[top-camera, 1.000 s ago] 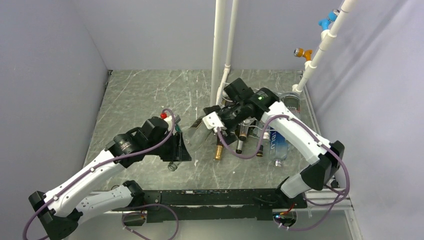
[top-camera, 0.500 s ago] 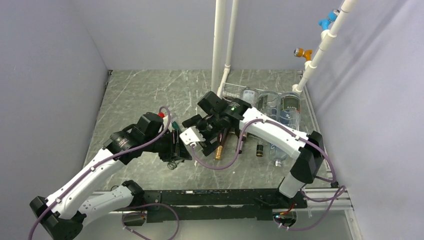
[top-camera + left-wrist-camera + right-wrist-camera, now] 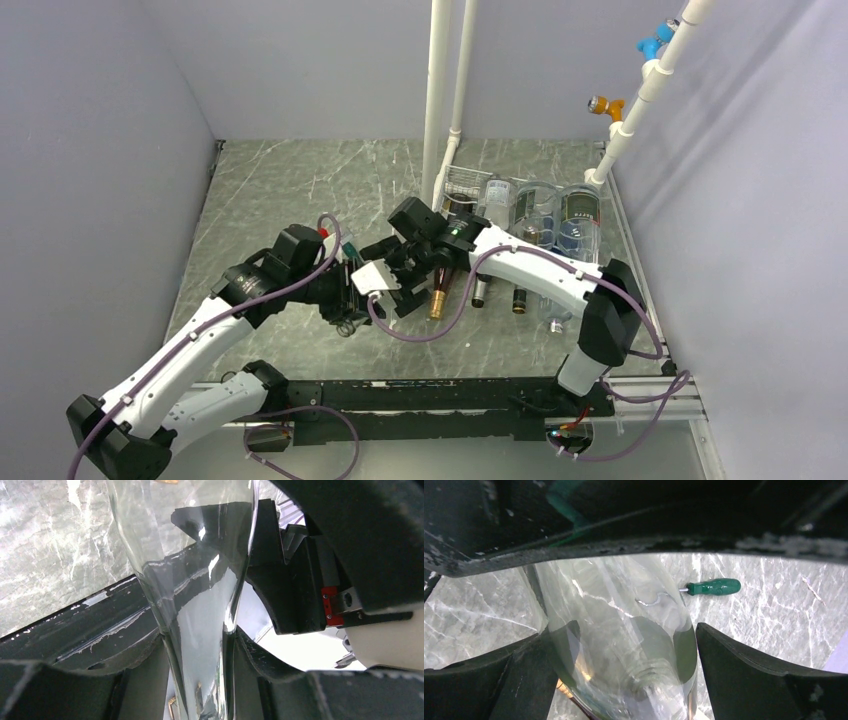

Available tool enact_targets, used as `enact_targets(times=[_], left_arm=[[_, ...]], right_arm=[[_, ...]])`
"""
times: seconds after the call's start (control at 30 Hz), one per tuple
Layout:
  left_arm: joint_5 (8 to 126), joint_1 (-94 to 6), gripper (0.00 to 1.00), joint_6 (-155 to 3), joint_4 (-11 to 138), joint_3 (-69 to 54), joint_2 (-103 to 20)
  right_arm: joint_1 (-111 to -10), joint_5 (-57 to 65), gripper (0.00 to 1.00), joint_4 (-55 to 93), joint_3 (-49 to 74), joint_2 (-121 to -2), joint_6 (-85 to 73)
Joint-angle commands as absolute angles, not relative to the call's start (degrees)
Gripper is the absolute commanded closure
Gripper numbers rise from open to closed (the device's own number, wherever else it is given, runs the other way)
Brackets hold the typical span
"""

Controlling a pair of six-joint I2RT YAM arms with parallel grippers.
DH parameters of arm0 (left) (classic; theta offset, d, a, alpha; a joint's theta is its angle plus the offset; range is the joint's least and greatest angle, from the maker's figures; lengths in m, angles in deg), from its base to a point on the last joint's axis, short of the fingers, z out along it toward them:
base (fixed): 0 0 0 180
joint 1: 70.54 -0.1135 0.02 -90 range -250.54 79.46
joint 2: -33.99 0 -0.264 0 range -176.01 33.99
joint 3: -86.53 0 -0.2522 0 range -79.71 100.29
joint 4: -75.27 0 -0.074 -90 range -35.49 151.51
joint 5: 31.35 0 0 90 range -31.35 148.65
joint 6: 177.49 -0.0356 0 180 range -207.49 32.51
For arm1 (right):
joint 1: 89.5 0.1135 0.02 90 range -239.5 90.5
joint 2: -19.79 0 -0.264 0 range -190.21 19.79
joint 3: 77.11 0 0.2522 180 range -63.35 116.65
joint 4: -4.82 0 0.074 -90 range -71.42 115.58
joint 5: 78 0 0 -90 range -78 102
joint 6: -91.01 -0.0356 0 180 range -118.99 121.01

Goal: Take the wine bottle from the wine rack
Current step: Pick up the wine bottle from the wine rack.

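The wine bottle [image 3: 200, 605], clear glass, is off the wine rack [image 3: 462, 182] and sits between my two claws, near the rack's left front. My left claw [image 3: 200, 690] is closed partway, on its thin neck. My right claw [image 3: 621, 680] stands at its widest around the broad body, both fingers [image 3: 744, 680] against the glass. Other bottles [image 3: 535, 205] lie in the rack. A green-handled tool [image 3: 714, 586] lies on the marbled worktop [image 3: 290, 190].
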State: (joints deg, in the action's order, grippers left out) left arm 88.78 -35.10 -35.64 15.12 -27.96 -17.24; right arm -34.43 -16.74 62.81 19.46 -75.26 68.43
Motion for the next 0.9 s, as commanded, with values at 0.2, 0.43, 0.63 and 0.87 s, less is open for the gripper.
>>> enact_targets(times=[0.2, 0.43, 0.63, 0.87], left_arm=[[96.8, -36.0, 1.00, -35.6, 32.3, -27.2, -15.6], [98.5, -36.3, 1.00, -37.2, 32.2, -27.6, -15.6], [100.0, -36.4, 1.00, -37.2, 33.5, -28.7, -14.8], [101.0, -36.3, 1.00, -36.9, 34.3, -28.6, -15.1]], right_arm=[[-34.4, -17.6, 0.01, 56.0, 15.8, -76.1, 67.8], [-38.6, -31.1, 0.00, 60.6, 19.4, -76.6, 67.9], [-40.0, -32.2, 0.00, 60.9, 19.2, -76.1, 68.9], [-40.0, -32.0, 0.16, 61.1, 19.1, -75.9, 69.9]])
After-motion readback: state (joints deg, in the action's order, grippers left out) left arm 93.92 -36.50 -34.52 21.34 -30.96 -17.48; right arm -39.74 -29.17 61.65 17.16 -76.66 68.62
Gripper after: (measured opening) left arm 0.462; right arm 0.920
